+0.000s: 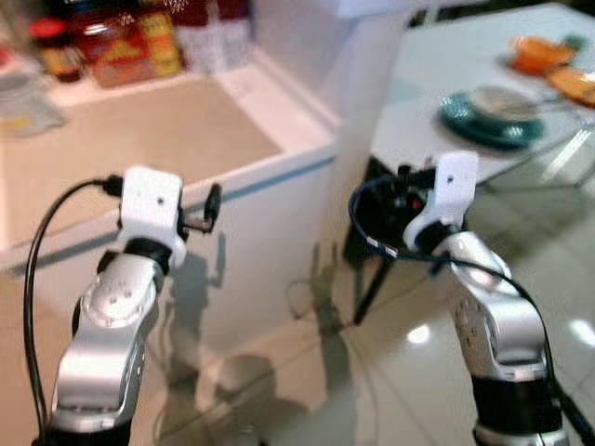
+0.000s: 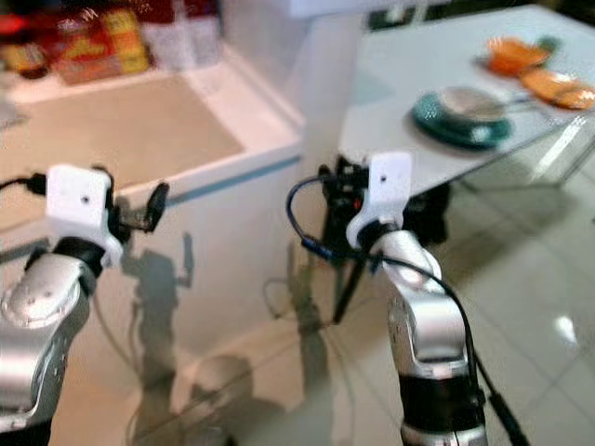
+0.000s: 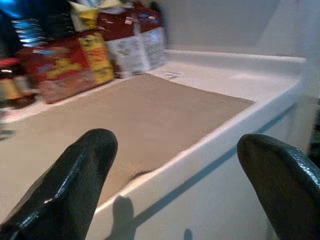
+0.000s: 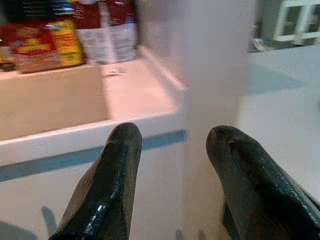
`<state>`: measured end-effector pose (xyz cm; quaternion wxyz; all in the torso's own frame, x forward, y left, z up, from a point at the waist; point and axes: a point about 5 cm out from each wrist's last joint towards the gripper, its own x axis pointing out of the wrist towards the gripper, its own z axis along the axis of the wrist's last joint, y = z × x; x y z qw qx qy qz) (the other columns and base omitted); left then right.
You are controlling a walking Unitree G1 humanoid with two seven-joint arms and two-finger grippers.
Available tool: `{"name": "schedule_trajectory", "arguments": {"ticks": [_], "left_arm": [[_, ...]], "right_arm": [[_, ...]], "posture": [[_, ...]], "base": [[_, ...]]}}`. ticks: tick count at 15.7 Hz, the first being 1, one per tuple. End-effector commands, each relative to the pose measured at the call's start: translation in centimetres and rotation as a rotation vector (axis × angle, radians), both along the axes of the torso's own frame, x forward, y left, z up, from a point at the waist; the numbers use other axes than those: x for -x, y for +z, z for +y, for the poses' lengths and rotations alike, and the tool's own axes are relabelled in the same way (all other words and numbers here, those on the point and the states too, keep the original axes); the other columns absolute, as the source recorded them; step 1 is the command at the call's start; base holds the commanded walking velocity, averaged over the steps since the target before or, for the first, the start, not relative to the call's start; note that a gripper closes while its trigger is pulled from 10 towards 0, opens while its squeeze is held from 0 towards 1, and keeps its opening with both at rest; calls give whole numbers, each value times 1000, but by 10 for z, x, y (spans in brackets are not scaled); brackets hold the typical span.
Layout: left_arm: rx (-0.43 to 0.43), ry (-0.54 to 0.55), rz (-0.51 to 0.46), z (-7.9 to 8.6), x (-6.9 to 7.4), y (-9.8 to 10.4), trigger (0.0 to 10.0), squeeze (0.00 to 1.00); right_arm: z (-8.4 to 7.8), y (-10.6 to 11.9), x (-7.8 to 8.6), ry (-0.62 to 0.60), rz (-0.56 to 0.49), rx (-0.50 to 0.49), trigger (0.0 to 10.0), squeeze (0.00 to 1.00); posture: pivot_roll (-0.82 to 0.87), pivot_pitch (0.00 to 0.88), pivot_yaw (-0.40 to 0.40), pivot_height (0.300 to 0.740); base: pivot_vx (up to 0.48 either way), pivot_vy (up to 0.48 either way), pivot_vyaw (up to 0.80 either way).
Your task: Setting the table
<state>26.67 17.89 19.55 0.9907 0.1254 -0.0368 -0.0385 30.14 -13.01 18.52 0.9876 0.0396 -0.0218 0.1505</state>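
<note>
Snack packs point(image 1: 121, 46), jar point(image 1: 54, 48) on counter point(image 1: 167, 139)

Counter point(image 1: 167, 139) left; table point(image 1: 437, 65) right, bowl point(image 1: 502, 102) on plate point(image 1: 460, 116).

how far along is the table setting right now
Partly laid: the white dining table already holds a teal plate with a pale bowl and orange dishes. Nothing in hand: left gripper and right gripper are open and empty by the white counter. Fetching more remains.
</note>
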Motion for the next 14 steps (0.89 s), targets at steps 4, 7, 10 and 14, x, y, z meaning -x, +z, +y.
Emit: {"name": "schedule_trajectory", "arguments": {"ticks": [4, 7, 10, 14], "left_arm": [[-39, -10, -66, -1, 3, 18, 10000, 0], [-55, 3, -78, 2, 4, 22, 10000, 0], [-67, 12, -88, 6, 6, 25, 10000, 0], [-74, 25, -89, 10, 9, 25, 10000, 0]], "right_arm": [[17, 15, -1, 128, -69, 10, 10000, 0], [21, 15, -2, 164, -80, 18, 10000, 0], [28, 16, -1, 217, -89, 18, 10000, 0], [39, 11, 3, 303, -88, 42, 10000, 0]], "posture": [[100, 36, -31, 740], [107, 28, -39, 740], [117, 17, -47, 740], [126, 6, -57, 740]], "base": [[421, 0, 800], [419, 0, 800], [415, 0, 800], [416, 0, 800]]}}
